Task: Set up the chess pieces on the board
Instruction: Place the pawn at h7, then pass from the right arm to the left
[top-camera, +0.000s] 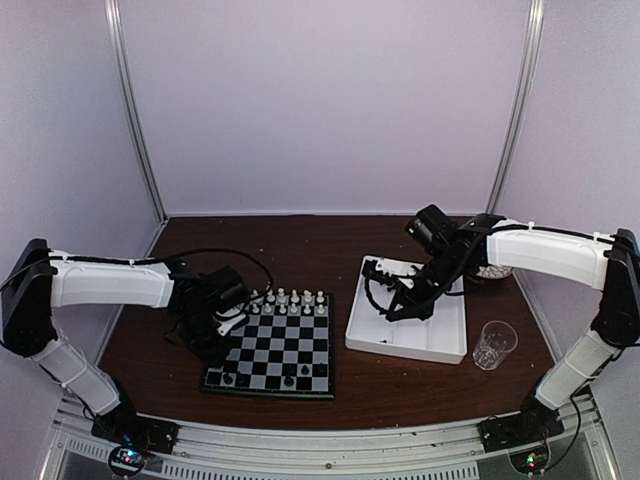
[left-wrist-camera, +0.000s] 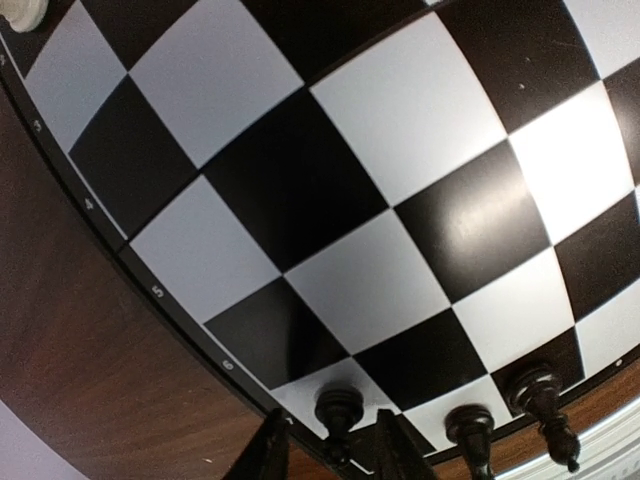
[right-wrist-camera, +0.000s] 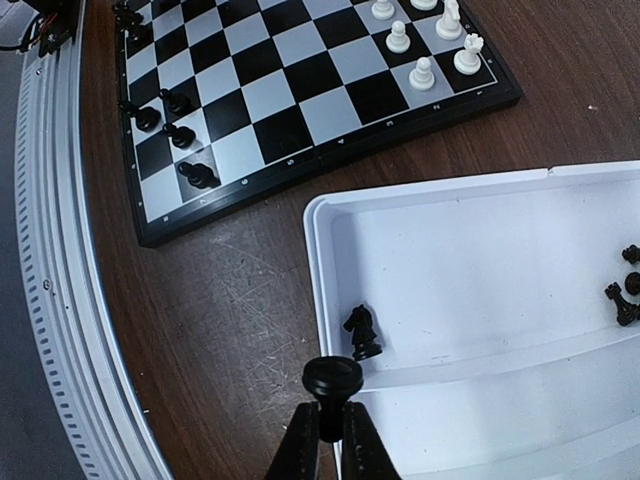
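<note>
The board (top-camera: 300, 352) of black and pale checks lies left of centre. White chess pieces (top-camera: 290, 299) fill its far rows and a few black ones (top-camera: 289, 380) stand on its near rows. My left gripper (left-wrist-camera: 331, 425) is low at the board's near left corner, open, its fingers either side of a black piece (left-wrist-camera: 338, 405) with a gap on both sides. My right gripper (right-wrist-camera: 332, 408) is shut on a black piece (right-wrist-camera: 333, 377), held over the white tray's rim (right-wrist-camera: 318, 260) near the corner facing the board. In that tray lies a black knight (right-wrist-camera: 362, 332).
More black pieces (right-wrist-camera: 625, 290) lie further inside the divided tray (top-camera: 445, 345). A clear plastic cup (top-camera: 494, 343) stands right of the tray. Two other black pieces (left-wrist-camera: 470, 425) stand beside the one between my left fingers. Pale walls enclose the brown table (top-camera: 300, 240).
</note>
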